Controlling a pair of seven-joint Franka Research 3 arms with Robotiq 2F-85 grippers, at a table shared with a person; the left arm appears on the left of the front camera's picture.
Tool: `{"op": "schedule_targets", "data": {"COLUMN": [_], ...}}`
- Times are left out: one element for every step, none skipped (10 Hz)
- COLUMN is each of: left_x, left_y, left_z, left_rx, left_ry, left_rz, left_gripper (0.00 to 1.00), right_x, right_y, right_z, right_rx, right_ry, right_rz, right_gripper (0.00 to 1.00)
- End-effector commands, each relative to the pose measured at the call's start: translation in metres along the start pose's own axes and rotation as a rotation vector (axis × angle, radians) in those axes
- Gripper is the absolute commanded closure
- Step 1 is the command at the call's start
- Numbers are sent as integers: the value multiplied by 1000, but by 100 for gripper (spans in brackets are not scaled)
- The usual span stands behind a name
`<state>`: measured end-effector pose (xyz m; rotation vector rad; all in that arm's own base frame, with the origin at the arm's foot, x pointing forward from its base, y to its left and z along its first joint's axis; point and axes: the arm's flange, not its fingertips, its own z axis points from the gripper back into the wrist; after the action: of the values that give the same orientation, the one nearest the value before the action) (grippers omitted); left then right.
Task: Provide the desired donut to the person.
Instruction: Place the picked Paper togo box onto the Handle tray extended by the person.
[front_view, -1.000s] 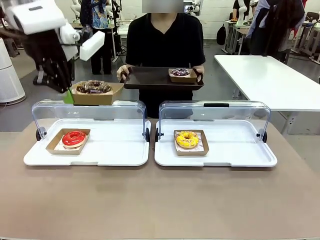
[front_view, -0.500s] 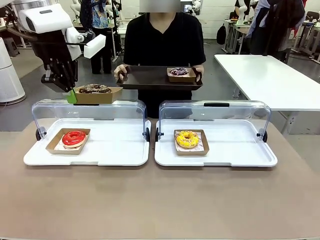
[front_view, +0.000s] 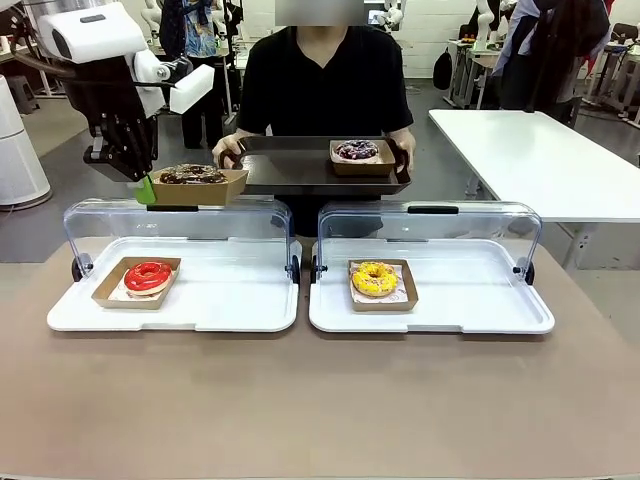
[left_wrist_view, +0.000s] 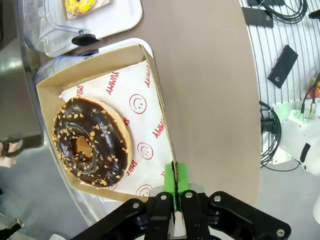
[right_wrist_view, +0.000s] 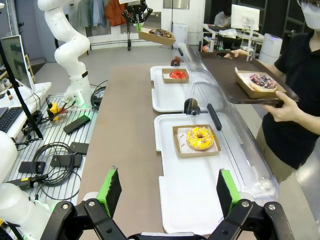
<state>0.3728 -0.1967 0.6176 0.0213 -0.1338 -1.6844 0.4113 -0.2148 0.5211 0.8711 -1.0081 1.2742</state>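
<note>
Nearest you, the right gripper (right_wrist_view: 169, 192) is held with jaws wide apart to the right of the right white tray (front_view: 500, 318), where a yellow donut (front_view: 374, 278) sits in a cardboard boat. On the left tray (front_view: 230, 310) lies a glossy red donut (front_view: 148, 275). Beyond the clear curved lids, the left gripper (front_view: 144, 190) pinches the rim of a cardboard boat (left_wrist_view: 150, 70) holding a nut-sprinkled chocolate donut (left_wrist_view: 92, 141), lifted beside the person's (front_view: 325, 85) dark flat tray (front_view: 290, 168), which carries a purple-glazed donut (front_view: 357, 150).
</note>
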Motion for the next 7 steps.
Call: {"op": "schedule_targets", "data": {"left_x": [1, 1, 1, 1, 1, 1, 1], "left_y": [-2, -2, -2, -2, -2, -2, -2], "left_z": [3, 3, 3, 3, 3, 3, 3], "left_rx": [8, 8, 8, 8, 8, 8, 8], "left_ry": [3, 3, 3, 3, 3, 3, 3], "left_rz": [11, 11, 11, 11, 11, 11, 11], "left_gripper": [100, 100, 100, 100, 100, 100, 100], "right_x": [0, 0, 0, 0, 0, 0, 0], "right_y": [0, 0, 0, 0, 0, 0, 0], "right_z": [1, 1, 1, 1, 1, 1, 1], "right_rx": [2, 2, 2, 2, 2, 2, 2], "right_ry": [-5, -5, -5, -5, -5, -5, -5], "right_rz": [2, 2, 2, 2, 2, 2, 2], "right_gripper": [0, 0, 0, 0, 0, 0, 0]}}
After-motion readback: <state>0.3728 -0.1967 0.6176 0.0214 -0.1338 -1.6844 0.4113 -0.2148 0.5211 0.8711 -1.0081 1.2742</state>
